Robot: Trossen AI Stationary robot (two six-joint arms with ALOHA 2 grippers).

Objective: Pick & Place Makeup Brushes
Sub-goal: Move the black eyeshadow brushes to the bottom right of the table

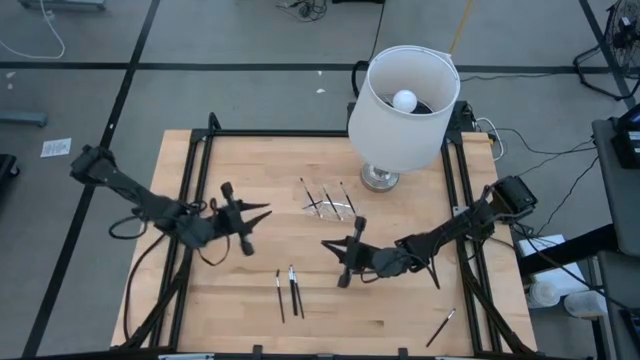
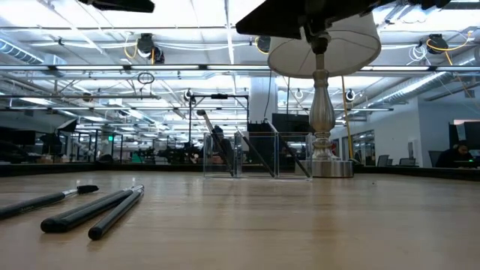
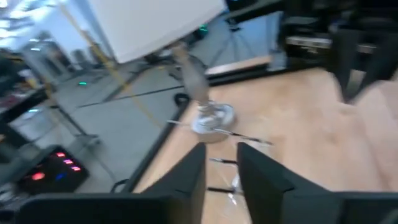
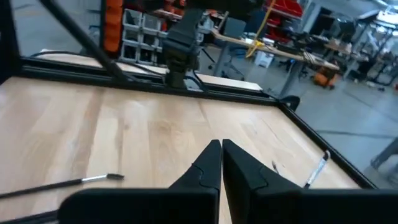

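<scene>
Three makeup brushes (image 1: 289, 292) lie side by side on the wooden table near its front edge; in the low view these brushes (image 2: 90, 210) show at the left. A single brush (image 1: 441, 326) lies at the front right. More brushes (image 1: 325, 200) lean in a clear holder (image 2: 255, 154) beside the lamp. My left gripper (image 1: 264, 212) hovers over the table's left half, pointing right, its fingers (image 3: 186, 180) a little apart with nothing between them. My right gripper (image 1: 326, 243) hovers mid-table, pointing left, and this right gripper (image 4: 221, 158) is shut on nothing.
A lamp with a white shade (image 1: 403, 105) and a silver base (image 1: 379, 177) stands at the table's back right. Black frame rails (image 1: 200, 170) run along the table's left, right and far sides. Bare wood (image 1: 380, 310) lies between the brush groups.
</scene>
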